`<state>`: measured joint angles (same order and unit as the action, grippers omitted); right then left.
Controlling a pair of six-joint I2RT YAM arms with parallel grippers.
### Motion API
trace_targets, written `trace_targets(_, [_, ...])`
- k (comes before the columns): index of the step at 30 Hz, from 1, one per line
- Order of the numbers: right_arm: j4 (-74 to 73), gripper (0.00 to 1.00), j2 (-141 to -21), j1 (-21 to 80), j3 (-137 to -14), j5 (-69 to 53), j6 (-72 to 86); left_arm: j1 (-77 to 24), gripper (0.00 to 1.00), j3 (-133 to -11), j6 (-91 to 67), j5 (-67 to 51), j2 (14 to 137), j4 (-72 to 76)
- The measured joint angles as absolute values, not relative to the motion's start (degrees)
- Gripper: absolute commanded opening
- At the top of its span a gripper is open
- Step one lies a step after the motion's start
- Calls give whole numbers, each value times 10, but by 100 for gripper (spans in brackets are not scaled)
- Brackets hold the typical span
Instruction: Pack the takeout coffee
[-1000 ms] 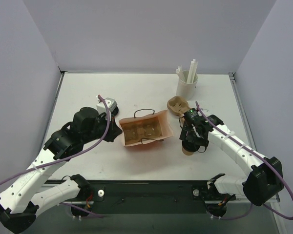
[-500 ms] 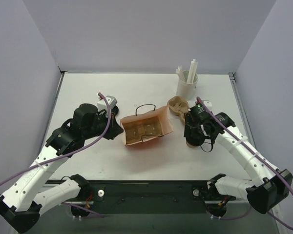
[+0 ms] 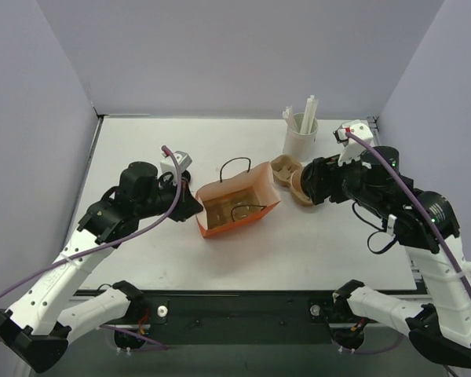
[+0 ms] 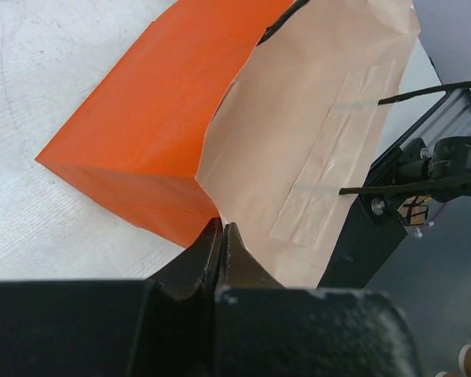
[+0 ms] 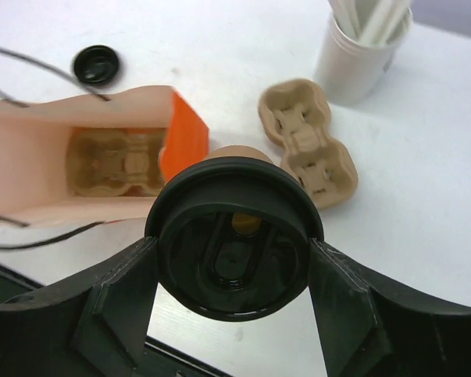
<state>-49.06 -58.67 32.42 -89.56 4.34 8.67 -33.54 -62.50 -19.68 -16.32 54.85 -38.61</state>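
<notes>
The takeout coffee (image 5: pixel 234 239), a tan cup with a black lid, is held in my right gripper (image 5: pixel 234 275), one finger on each side of the lid. In the top view the cup (image 3: pixel 297 191) hangs above the table just right of the orange bag (image 3: pixel 234 204), held by my right gripper (image 3: pixel 308 185). The bag's mouth is open and a cardboard carrier (image 5: pixel 114 162) lies inside. My left gripper (image 4: pixel 222 232) is shut on the bag's left rim (image 4: pixel 220 165); in the top view it (image 3: pixel 196 206) is at the bag's left edge.
A second cardboard cup carrier (image 3: pixel 282 166) lies on the table behind the held cup. A white cup of straws (image 3: pixel 301 135) stands at the back right. A loose black lid (image 5: pixel 96 64) lies beyond the bag.
My right gripper has lifted the coffee off the table and carried it back and up, beside the bag's right edge. My left gripper still holds the bag's rim.
</notes>
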Motion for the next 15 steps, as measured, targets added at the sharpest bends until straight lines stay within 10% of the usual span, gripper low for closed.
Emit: trace_targets(15, [-409,49,-610,407,-904,-171,-80,-306,0,-642,-121,-246,569,-378])
